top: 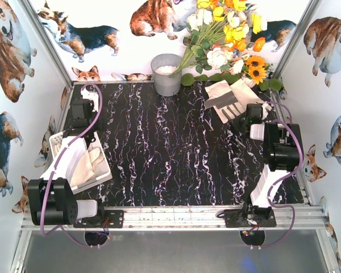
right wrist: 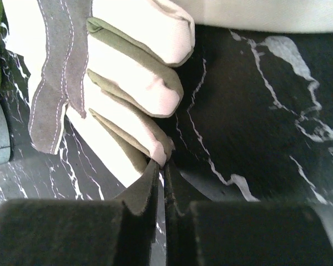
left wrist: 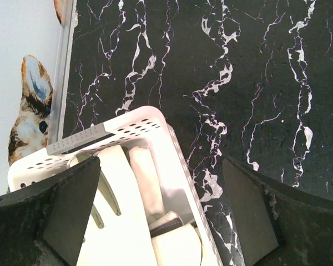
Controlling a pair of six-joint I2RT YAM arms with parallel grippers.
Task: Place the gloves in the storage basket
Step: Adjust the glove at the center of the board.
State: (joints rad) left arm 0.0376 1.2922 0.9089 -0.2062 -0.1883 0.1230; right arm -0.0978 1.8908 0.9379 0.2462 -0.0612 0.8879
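Right gripper: jaws pressed together, tips touching a fingertip of the glove. I cannot tell whether cloth is caught. The glove lies at the far right, its long axis running from the tips toward far-left. The storage basket sits near left, well apart, under the spread left gripper. I judge the right arm nearer.

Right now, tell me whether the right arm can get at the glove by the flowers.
Probably yes: the right gripper is at the glove, jaws closed on the tip of one finger, it seems; nothing stands between them.
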